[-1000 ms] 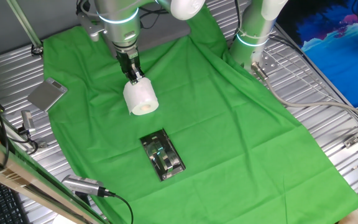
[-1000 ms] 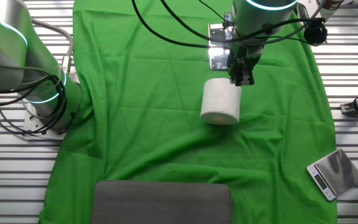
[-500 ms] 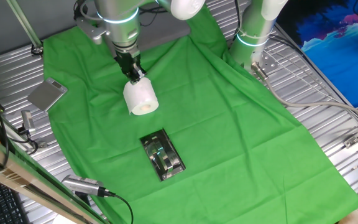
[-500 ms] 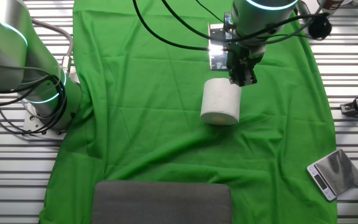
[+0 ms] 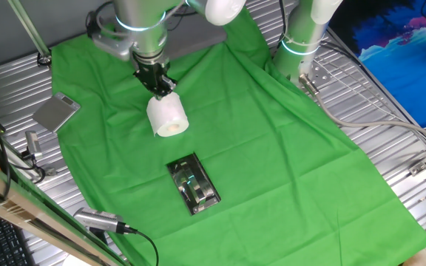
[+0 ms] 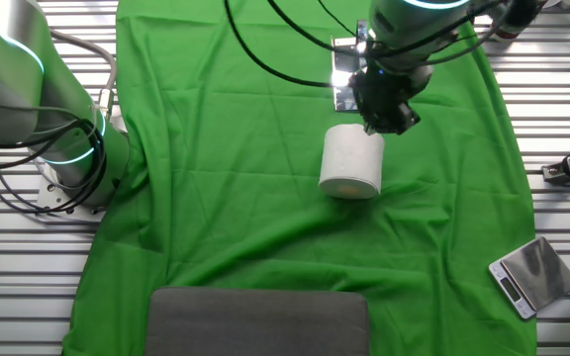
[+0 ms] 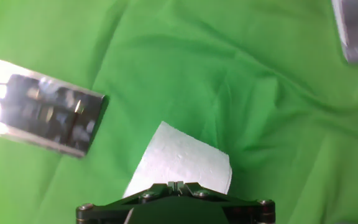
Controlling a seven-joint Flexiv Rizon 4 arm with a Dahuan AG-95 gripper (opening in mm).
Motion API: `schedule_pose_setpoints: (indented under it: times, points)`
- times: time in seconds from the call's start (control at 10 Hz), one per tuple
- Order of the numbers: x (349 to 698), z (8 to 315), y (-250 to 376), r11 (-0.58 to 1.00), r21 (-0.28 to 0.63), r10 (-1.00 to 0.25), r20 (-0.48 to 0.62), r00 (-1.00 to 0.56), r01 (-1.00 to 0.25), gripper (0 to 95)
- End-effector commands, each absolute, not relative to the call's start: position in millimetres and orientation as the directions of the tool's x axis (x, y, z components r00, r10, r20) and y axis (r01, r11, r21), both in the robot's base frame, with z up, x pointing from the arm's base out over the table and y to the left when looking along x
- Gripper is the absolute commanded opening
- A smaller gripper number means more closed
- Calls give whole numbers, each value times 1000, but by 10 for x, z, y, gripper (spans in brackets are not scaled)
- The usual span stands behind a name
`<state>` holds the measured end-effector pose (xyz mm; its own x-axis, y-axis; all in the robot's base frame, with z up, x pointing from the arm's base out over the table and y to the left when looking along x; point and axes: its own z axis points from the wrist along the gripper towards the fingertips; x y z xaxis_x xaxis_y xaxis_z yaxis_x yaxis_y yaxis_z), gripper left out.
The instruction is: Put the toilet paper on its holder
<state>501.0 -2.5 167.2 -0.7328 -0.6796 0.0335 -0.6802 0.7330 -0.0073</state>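
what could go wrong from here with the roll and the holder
The tool is not yet holding the toilet paper, and the roll may slip or tear loose during the carry. The holder lies loose on the wrinkled green cloth, so threading the roll's core onto its bar might shove it aside.

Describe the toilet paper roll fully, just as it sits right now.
The toilet paper is a plain white cylinder of soft, faintly textured paper, lying tilted on the green cloth. One flat end faces the fixed camera. The gripper is at its upper end, not holding it. The chrome holder lies apart from it.
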Motion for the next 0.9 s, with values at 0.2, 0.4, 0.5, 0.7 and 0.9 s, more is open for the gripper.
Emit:
schedule_pose_setpoints:
  times: [0.2, 0.4, 0.5, 0.7, 0.9]
  points:
    - [5161, 1420, -109, 389, 45, -921, 56, -387, -920, 0]
    - [5386, 1389, -204, 247, 54, -969, 40, -245, -968, 0]
    - [5433, 1406, -212, 192, 32, -980, 49, -191, -981, 0]
    - [5445, 1399, -213, 185, 58, -982, 45, -183, -981, 190]
    - [5440, 1400, -213, 192, 92, -981, 35, -189, -977, 380]
